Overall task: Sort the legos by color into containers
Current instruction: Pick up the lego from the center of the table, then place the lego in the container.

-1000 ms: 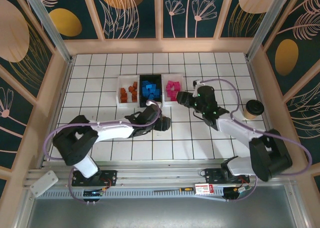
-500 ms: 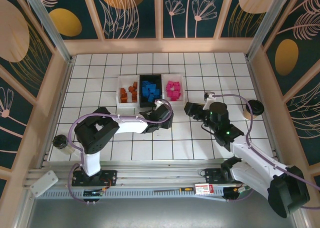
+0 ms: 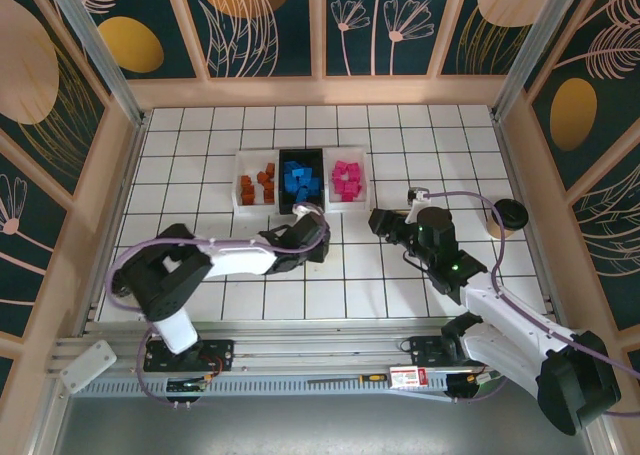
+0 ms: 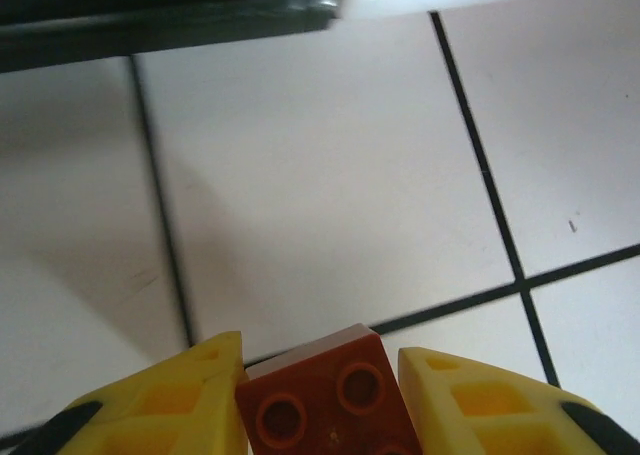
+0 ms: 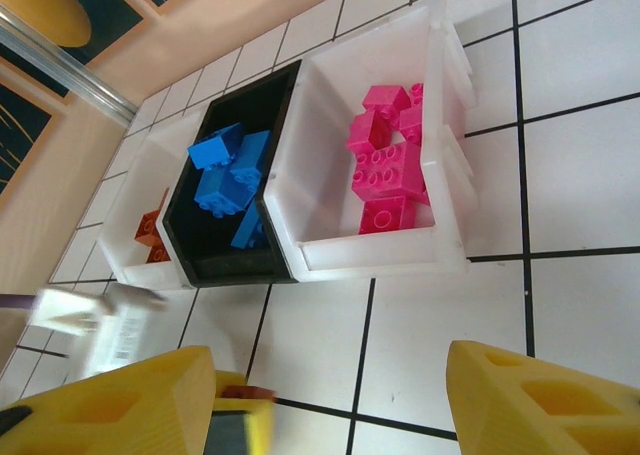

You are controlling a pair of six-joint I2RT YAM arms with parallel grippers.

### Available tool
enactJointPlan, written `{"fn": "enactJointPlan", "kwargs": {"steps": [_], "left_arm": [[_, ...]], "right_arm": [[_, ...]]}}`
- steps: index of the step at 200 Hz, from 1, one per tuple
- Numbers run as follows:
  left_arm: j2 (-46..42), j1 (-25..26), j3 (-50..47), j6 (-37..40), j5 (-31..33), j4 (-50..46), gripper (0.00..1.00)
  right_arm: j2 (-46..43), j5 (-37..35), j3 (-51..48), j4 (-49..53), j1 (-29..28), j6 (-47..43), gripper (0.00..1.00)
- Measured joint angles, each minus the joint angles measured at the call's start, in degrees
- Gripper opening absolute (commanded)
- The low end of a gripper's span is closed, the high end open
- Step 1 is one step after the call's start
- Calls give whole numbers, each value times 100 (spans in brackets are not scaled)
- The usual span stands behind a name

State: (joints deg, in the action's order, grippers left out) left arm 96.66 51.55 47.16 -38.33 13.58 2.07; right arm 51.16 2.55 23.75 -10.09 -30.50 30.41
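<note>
Left wrist: left tool is clamped on an orange brick sitting on the counter, on the near side of the black tray holding blue bricks. Right tool gapes wide, empty, near the white tray of pink bricks.

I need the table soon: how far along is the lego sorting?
Nearly done. Orange-brown bricks lie in the left white tray, blue bricks in the black tray, pink bricks in the right white tray. In hand: the left fingers clamp one orange-brown brick on the tile. Left: drop it in the left white tray. The right fingers stand open, empty. Other loose bricks: none spotted, though some may be hidden.
</note>
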Motion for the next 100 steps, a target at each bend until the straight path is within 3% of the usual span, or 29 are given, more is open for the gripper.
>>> {"fn": "enactJointPlan", "kwargs": {"steps": [20, 50, 72, 100], "left_arm": [[-1010, -400, -319, -11, 15, -107, 33], [-2168, -1644, -337, 81, 39, -122, 37], [-1937, -2291, 52, 232, 4, -197, 36], [-1115, -2706, 704, 382, -162, -271, 36]], "right_arm": [[20, -9, -37, -15, 0, 2, 63], [81, -13, -76, -46, 0, 17, 63], [125, -13, -79, -66, 0, 17, 63], [151, -13, -79, -85, 0, 20, 63]]}}
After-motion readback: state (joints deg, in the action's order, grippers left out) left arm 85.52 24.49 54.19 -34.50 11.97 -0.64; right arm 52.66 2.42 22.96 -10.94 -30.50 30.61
